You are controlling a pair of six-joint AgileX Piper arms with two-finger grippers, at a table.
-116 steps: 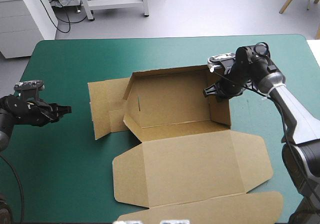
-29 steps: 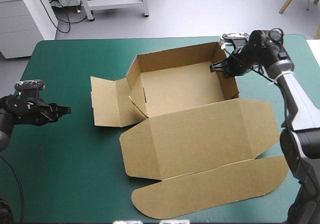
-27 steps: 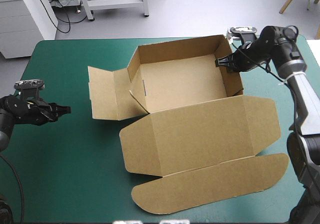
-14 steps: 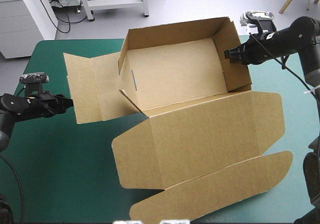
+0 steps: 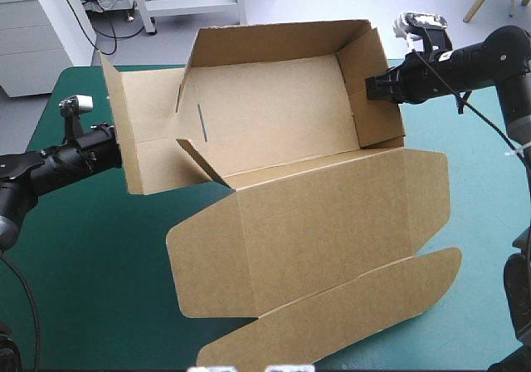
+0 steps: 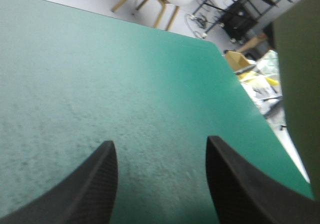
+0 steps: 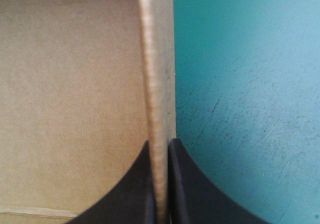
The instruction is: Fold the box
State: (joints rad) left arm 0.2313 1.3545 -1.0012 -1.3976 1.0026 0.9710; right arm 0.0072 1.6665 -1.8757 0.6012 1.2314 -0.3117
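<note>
Clamping the right wall (image 5: 371, 127) of the box (image 5: 274, 123), the right gripper (image 7: 160, 143) holds it tilted up above the table (image 5: 83, 256); the left gripper (image 6: 159, 144), open-fingered and empty, sits just beside its unfolded left flap (image 5: 137, 139).

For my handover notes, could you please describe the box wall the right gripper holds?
On the teal-green table is the brown box, an open tray, lid spread toward the near edge. The wall is the tray's right end, pinched by the right gripper. Unlike the splayed left flap, it stands upright.
</note>
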